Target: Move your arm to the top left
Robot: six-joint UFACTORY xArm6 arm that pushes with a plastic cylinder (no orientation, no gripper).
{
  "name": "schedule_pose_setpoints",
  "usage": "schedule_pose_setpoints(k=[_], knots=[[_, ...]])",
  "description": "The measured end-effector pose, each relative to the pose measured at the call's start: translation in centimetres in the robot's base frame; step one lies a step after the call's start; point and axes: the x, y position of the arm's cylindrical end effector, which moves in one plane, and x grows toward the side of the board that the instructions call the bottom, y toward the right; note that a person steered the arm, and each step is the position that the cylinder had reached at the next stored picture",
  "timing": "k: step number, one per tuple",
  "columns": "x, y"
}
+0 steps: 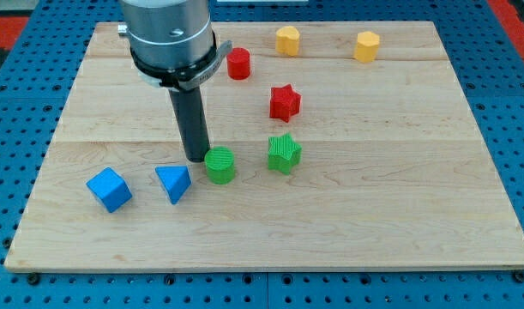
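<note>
Pale wood board (399, 223) sitting on a blue pegboard table (510, 103), eight little blocks scattered on it. No claw on this arm at all, so nothing to call wide or narrow, it just ends in a dark rod. The tip (197, 160) is down on the board a bit left of centre in the frame, right up against the left side of the green cylinder (219, 165). Can't quite tell if it's actually touching or only just beside it. The big grey arm housing (169, 39) hangs over the upper left part of the frame, so the arm's body is up that way while the tip itself sits lower, around the middle.

Rest of the layout: a green star (284, 154) just right of the cylinder, a red star (285, 102) above that. A red cylinder (238, 63) sits near the top, just right of the housing. Two yellow blocks along the top edge, one (287, 40) near centre and one (367, 46) further right, the first heart-shaped, the other kind of hexagonal looking. Lower left has a blue wedge (173, 183) just below-left of the tip, and a blue cube (109, 190) further left of that, apart from it.
</note>
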Motion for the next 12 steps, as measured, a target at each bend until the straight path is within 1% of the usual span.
schedule_pose_setpoints(k=[1,2,3,4,5,7,12], knots=[[0.5,0.4],[-1.0,-0.2],[-4.3,-3.9],[-4.8,-10.8],[-5.5,-13.0],[-9.8,-13.0],[-9.9,-13.0]])
